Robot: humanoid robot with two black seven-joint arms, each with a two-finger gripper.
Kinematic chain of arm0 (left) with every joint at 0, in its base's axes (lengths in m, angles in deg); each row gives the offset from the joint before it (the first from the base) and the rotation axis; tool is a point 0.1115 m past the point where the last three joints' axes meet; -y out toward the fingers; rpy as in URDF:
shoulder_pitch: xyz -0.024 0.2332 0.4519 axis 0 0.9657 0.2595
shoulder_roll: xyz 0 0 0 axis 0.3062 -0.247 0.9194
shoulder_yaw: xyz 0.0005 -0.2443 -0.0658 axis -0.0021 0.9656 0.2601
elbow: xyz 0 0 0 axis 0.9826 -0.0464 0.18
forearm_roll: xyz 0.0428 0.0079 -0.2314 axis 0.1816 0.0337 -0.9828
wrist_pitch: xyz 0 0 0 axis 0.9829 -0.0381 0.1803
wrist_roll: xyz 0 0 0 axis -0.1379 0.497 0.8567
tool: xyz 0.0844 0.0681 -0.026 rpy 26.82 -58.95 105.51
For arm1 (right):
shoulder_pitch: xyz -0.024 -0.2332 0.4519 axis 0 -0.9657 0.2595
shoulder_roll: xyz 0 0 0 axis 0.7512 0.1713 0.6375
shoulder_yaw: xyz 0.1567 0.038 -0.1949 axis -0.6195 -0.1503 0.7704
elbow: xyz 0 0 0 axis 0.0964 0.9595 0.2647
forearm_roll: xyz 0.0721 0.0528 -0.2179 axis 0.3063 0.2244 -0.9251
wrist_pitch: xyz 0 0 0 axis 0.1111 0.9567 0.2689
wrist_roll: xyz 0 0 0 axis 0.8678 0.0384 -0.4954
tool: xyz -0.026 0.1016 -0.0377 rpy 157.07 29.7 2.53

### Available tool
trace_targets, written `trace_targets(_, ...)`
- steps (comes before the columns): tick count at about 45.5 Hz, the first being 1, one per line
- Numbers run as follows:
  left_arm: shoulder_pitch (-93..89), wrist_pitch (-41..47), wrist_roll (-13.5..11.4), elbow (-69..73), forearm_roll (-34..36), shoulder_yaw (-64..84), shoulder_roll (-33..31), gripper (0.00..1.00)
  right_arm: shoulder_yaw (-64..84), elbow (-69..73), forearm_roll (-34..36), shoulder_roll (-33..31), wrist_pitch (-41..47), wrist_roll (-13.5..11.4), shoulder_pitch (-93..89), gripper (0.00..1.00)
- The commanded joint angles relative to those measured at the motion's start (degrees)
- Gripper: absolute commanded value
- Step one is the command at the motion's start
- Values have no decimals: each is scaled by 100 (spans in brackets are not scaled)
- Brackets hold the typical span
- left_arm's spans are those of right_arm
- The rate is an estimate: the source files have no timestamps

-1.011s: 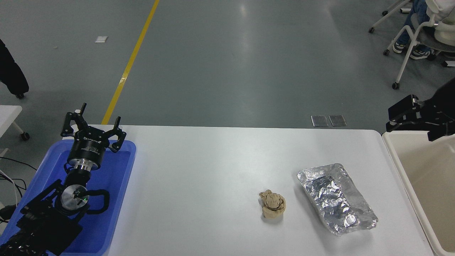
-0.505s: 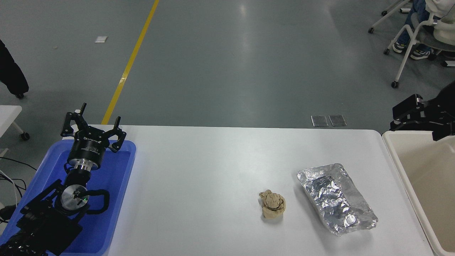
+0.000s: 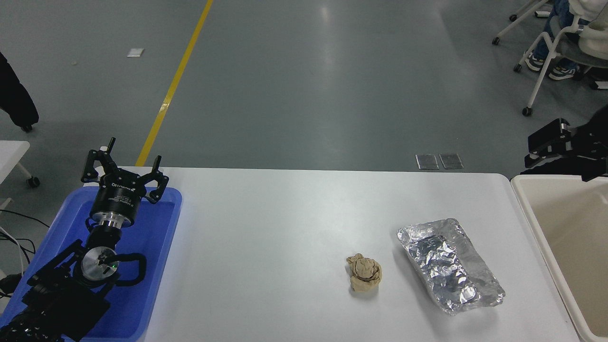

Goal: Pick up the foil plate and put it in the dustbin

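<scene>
- The foil plate (image 3: pixel 450 266) lies flat on the white table (image 3: pixel 266 228), toward its near right part, untouched; nothing grips it, so the pick-up has not begun.
- The dustbin (image 3: pixel 532 213), a cream bin with a thick rim, stands just off the table's right edge, near the plate but apart from it. The part of its inside that I can see holds nothing.
- The right gripper (image 3: pixel 539 148) hangs at the right edge of the view, above the far corner of the bin and well apart from the plate. I cannot tell how its jaws stand from here.
- The left gripper (image 3: pixel 124 168) is parked over a blue tray (image 3: pixel 161 247) at the lower left, fingers spread wide and holding nothing.
- I judge the whole job is left: reach over, take the plate by its rim, lift, carry it right, let go over the bin.
- A small crumpled tan paper ball (image 3: pixel 364 272) sits just left of the plate, not touching it.
- Beyond the table is grey floor with a yellow line (image 3: pixel 176 80), two small metal floor plates (image 3: pixel 439 161), and a person seated on a wheeled chair (image 3: pixel 553 52) at the top right.
</scene>
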Motion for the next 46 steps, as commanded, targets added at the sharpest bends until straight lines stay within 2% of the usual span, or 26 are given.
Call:
trace_targets(1, 0, 0, 0, 2, -1, 0, 0, 100, -149, -38, 1, -38, 0, -1, -241, 100)
trace_targets(33, 0, 0, 0, 2, 8, 0, 0, 100, -1151, -785, 54, -29, 0, 8, -2033, 100)
trace_targets(39, 0, 0, 0, -7, -1, 0, 0, 100, -1151, -855, -16, 129, -649, 8, -2499, 100)
trace_targets(46, 0, 0, 0, 2, -1, 0, 0, 100, -1151, -1031, -253, 393, -826, 25, -2878, 100)
